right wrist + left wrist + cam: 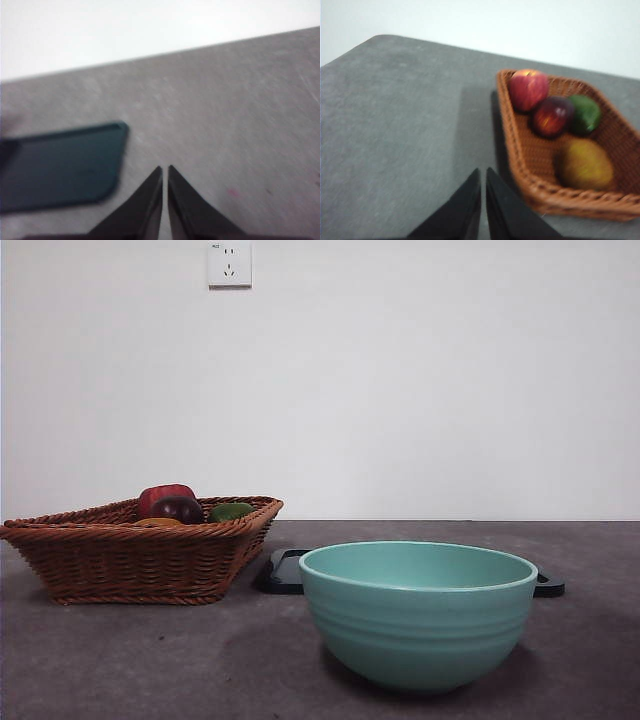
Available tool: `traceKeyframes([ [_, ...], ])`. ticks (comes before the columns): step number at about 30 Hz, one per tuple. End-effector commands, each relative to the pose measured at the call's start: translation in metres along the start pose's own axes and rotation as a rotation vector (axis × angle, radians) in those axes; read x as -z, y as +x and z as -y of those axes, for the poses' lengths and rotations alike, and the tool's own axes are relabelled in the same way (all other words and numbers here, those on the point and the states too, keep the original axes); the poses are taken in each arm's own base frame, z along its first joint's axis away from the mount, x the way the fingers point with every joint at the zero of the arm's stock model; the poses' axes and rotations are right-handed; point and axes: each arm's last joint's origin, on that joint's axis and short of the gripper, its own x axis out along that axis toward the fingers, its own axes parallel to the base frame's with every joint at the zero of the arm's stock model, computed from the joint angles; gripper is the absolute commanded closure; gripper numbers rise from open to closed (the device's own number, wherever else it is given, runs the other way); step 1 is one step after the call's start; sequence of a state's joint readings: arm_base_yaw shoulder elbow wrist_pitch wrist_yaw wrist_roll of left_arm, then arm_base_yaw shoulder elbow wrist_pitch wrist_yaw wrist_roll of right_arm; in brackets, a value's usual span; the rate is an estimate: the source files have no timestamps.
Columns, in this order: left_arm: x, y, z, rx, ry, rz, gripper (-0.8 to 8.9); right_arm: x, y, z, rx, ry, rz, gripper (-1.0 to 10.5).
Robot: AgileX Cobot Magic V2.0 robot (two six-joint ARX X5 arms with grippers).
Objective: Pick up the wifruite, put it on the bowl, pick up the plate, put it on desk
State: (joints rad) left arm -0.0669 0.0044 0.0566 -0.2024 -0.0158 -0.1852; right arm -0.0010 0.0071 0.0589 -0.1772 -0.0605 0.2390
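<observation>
Left wrist view showed us the wifruite (585, 164) lying in the wicker basket (530, 150), at the end away from the red apple (528, 89), with a dark red fruit (552, 116) and a green fruit (584, 113) between them. We saw the left gripper (483, 175) above bare desk (395, 125) just beside the basket, its jaws pressed nearly together and holding nothing. From the front we saw the bowl (418, 615) standing empty on the desk to the right of the basket, a flat dark plate (285, 572) behind it. Our right gripper (165, 172) hung over the desk near that plate, jaws likewise closed and empty.
</observation>
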Motion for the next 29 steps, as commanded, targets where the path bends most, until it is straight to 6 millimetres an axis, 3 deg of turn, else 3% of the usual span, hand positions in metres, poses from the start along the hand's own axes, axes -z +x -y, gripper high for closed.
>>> traceKeyframes([
  [1,-0.020,-0.007,0.006,0.040,-0.079,0.067,7.98,-0.020,-0.007,-0.008,-0.050,0.086,0.063,9.4],
  [10,-0.071,-0.032,0.019,0.152,-0.165,0.189,7.98,-0.065,-0.029,-0.026,-0.143,0.156,0.071,9.4],
  [16,-0.121,-0.060,0.029,0.248,-0.176,0.208,7.98,-0.098,-0.045,-0.039,-0.245,0.154,-0.039,9.4],
  [23,-0.170,-0.083,0.041,0.375,-0.160,0.133,7.98,-0.134,-0.063,-0.051,-0.325,0.111,-0.190,9.4],
  [29,-0.186,-0.083,0.049,0.503,-0.140,-0.026,7.98,-0.154,-0.079,-0.059,-0.475,0.080,-0.174,9.4],
])
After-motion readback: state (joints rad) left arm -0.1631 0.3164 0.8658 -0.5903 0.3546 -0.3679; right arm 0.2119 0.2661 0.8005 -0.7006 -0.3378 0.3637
